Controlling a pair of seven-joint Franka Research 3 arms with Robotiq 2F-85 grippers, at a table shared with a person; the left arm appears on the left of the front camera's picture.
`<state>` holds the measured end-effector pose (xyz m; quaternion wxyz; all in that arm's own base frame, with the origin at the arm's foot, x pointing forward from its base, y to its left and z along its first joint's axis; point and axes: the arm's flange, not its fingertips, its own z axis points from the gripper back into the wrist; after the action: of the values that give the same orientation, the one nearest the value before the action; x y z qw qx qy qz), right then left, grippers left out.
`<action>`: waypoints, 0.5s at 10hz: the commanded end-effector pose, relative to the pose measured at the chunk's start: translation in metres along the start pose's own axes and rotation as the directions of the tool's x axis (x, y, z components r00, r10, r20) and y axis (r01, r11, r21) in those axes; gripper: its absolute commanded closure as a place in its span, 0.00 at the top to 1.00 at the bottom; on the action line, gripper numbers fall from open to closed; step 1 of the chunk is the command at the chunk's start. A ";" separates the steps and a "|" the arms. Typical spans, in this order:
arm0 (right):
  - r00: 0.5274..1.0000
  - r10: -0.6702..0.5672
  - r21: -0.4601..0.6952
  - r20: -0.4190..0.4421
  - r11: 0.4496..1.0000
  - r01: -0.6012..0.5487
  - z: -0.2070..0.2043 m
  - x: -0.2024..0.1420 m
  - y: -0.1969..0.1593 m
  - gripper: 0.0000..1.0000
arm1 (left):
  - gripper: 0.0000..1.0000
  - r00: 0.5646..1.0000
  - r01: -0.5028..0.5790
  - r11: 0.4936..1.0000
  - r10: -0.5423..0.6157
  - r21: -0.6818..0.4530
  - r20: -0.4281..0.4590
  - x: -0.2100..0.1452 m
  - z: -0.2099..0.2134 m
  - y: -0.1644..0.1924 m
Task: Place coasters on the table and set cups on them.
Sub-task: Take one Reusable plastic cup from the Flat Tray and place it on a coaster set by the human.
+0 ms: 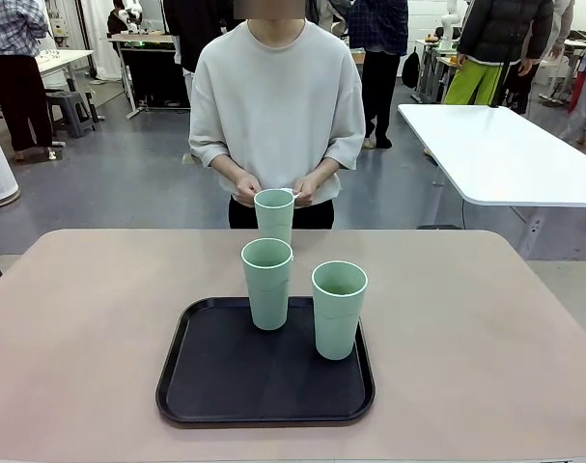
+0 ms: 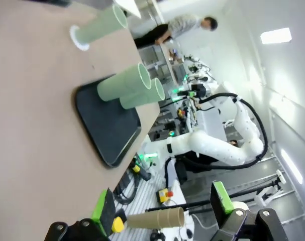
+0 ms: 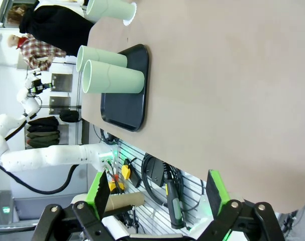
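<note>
Left fingers [image 2: 103, 207] and right fingers [image 3: 216, 191] spread, empty; wrist views show a coaster [image 2: 77, 40] under the far cup [image 2: 101, 22].

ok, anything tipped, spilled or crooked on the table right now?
Nothing stands out. Two cups stand upright on the black tray, which sits square to the table. The third cup stands upright on a coaster near the far edge, by the person's hands. No spill.

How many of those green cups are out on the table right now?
3. One cup stands at the black tray's rear middle, another cup to its right. The third cup stands beyond the tray on a white coaster, at the person's hands.
</note>
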<state>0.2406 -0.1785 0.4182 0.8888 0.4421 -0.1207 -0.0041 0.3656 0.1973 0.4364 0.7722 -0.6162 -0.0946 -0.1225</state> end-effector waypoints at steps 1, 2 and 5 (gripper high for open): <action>1.000 0.009 0.020 0.011 1.000 -0.010 -0.001 0.001 0.000 1.00 | 1.00 0.998 -0.048 0.999 0.048 0.007 0.036 -0.001 0.008 0.004; 1.000 0.009 0.020 0.011 1.000 -0.010 -0.001 0.001 0.000 1.00 | 1.00 0.998 -0.048 0.999 0.048 0.007 0.036 -0.001 0.008 0.004; 1.000 0.009 0.020 0.011 1.000 -0.010 -0.001 0.001 0.000 1.00 | 1.00 0.998 -0.048 0.999 0.048 0.007 0.036 -0.001 0.008 0.004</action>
<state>0.2406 -0.1785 0.4182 0.8888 0.4421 -0.1207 -0.0041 0.3635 0.2052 0.4307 0.7741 -0.6174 -0.0932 -0.1046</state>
